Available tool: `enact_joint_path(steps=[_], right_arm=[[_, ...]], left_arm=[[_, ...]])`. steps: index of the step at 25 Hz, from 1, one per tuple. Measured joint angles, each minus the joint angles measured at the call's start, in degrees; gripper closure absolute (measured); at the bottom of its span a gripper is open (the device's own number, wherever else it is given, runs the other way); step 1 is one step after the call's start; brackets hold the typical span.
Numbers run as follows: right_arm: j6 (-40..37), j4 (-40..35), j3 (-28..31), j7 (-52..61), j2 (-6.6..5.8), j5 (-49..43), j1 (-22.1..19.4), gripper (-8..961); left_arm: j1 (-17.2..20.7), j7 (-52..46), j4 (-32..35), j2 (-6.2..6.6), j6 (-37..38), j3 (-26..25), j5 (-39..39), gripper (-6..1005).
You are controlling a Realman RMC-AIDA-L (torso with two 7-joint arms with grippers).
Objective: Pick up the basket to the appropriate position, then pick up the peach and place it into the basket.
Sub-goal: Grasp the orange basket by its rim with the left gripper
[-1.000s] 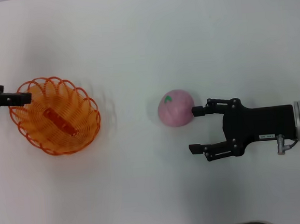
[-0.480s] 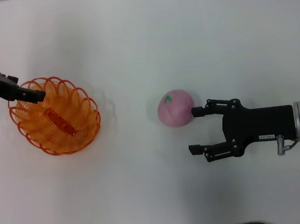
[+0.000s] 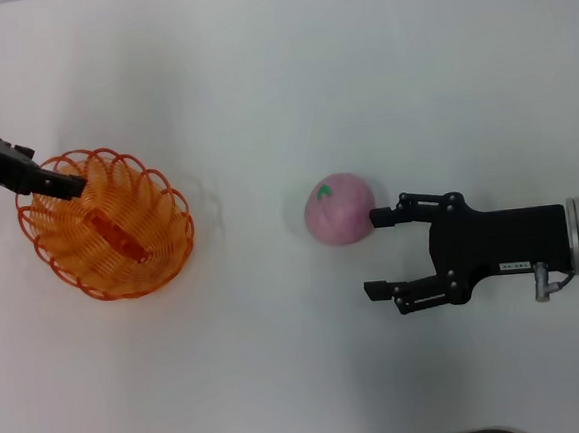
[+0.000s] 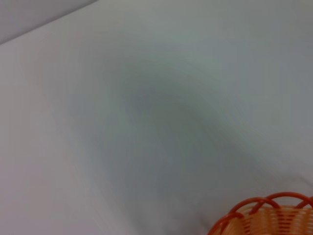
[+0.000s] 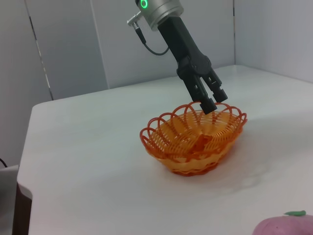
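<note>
**Basket First, Then the Peach**

Orange basket (image 3: pixel 105 223) sitting at the left of the head view, on the white table (image 3: pixel 259 78). Something small and orange lying inside it, too hard to make out. Looks light and a bit springy, made of thin loops with lots of holes. Best grabbed at the wavy rim, one finger inside and one outside. Could tip if pulled up by one side only.

Left gripper (image 3: pixel 54 185) reaching in from the upper left, tip right at the basket's rim. In the right wrist view (image 5: pixel 211 102), fingers just above the rim, wide open and not pinching a loop.

Pink peach (image 3: pixel 338 209) resting near the middle of the head view, well apart from the basket. Round and smooth, so likely to roll away if bumped. Best squeezed across its fat middle, not too hard.

Right gripper (image 3: pixel 378 252) lying low at the right, fingers spread wide, holding nothing. One fingertip touching the peach's side, the other off below it. Peach not yet between the fingers.
</note>
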Motion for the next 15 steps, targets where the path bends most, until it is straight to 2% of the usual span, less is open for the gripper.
enact_joint_path(steps=[8, 15], right_arm=[[0.2, 0.2, 0.0, 0.0, 0.00, 0.0, 0.0, 29], [0.2, 0.2, 0.0, 0.0, 0.00, 0.0, 0.1, 28]], left_arm=[[0.3, 0.0, -0.2, -1.06, -1.1, 1.8, 1.6, 116], [0.3, -0.1, -0.1, -1.18, -1.7, 1.9, 2.0, 166]])
